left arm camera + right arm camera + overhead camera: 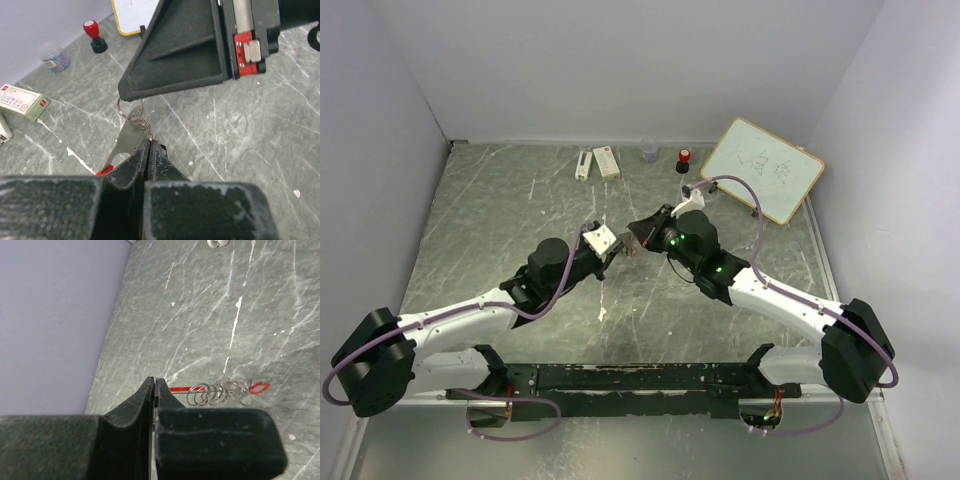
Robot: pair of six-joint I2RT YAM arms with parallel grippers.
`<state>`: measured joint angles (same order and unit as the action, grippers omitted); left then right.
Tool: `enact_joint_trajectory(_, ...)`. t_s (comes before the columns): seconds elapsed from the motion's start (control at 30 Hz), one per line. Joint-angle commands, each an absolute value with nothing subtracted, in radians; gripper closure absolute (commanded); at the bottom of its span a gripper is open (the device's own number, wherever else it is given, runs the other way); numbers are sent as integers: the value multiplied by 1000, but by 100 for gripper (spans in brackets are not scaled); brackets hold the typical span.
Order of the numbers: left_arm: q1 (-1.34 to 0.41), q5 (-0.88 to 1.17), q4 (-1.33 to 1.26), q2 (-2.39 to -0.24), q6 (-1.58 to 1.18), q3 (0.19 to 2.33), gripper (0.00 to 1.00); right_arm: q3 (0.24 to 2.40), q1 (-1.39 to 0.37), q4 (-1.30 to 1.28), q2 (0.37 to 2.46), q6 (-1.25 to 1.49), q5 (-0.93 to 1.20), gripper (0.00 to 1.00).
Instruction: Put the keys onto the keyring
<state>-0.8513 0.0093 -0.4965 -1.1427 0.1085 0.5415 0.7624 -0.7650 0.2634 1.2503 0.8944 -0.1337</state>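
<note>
Keyring (220,392) above scratched green table (520,230), pale walls (620,60)

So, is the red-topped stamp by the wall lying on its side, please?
No, the red-topped stamp stands upright on its black base.

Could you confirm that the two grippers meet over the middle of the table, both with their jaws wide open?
Not quite: they do meet over the middle of the table, but the left gripper and right gripper both have their jaws shut, as each wrist view shows.
</note>
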Motion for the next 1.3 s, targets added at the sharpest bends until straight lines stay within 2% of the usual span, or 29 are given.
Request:
enact_joint_trajectory(0.0, -845, -25, -536, -1157, 110, 594, 93, 788, -780, 279, 1224, 869, -176, 100)
enact_joint_trajectory(0.7, -832, -6, -533, -1186, -13, 622, 93, 690, -850, 426, 1229, 795, -318, 100)
enact_joint_trajectory(0.97, -783, 97, -505, -1204, -91, 637, 94, 585, -857, 621, 1207, 737, -310, 100)
enact_joint_trajectory(1.27, -729, 275, -517, -1234, -166, 644, 93, 533, -856, 725, 1199, 692, -313, 100)
